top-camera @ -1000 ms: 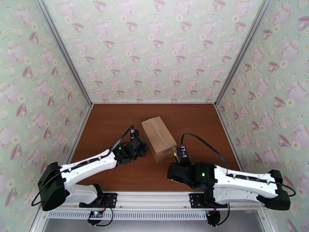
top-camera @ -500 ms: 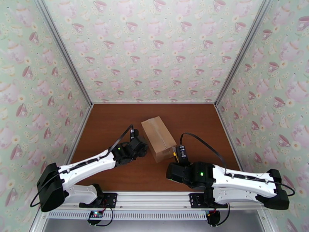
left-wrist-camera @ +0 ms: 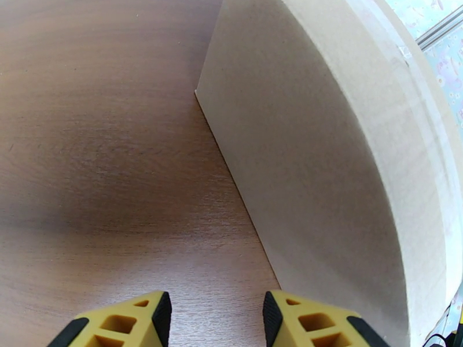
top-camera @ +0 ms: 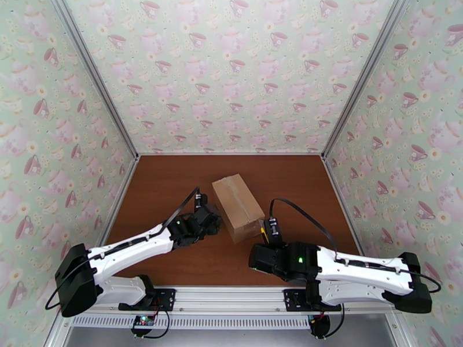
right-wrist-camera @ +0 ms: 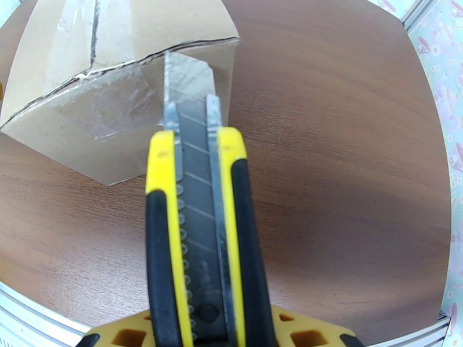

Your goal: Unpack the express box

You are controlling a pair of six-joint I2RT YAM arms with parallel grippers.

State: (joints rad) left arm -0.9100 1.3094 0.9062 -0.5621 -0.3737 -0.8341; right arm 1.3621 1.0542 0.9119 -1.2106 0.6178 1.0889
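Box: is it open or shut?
Shut. The express box has its top flaps flat, and clear tape covers the seam.

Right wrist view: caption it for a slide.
Right hand holding utility knife, blade at taped end of the express box.

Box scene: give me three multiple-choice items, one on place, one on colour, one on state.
1. Where does the box sit relative to the two hands?
A) between them
B) left of both
C) right of both

2. What colours is the knife handle?
A) red and white
B) yellow and black
C) all blue

3. What state are the box flaps in?
A) shut and taped
B) all folded open
C) torn off

Answers:
1 A: the left hand is by the box's left side and the right hand is at its near end.
2 B: the right wrist view shows yellow rails with black grips.
3 A: clear tape runs over the closed seam.
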